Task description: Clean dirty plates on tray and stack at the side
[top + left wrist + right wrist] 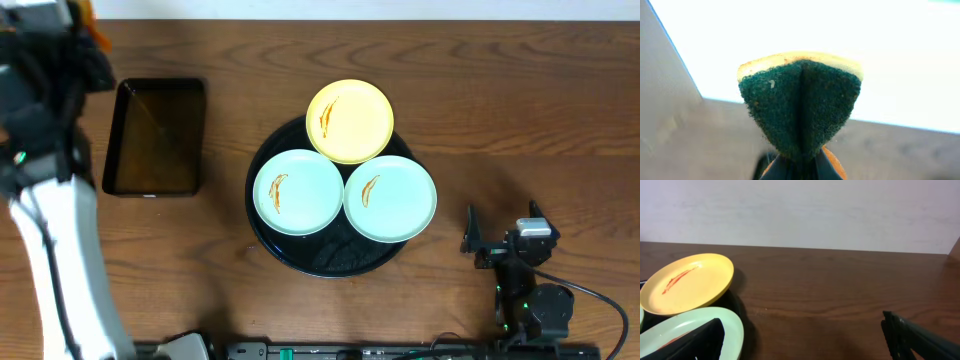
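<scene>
Plates [390,198] looked light, stiff, slick; rim the likely hold. Left gripper [800,166] clenched on sponge [800,107], right gripper [807,340] released.

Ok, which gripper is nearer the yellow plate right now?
Right. The right gripper, open, is beside the tray's right edge, diagonally across from the yellow plate. The left gripper, shut on a sponge, is far off, beyond the rectangular tray.
</scene>
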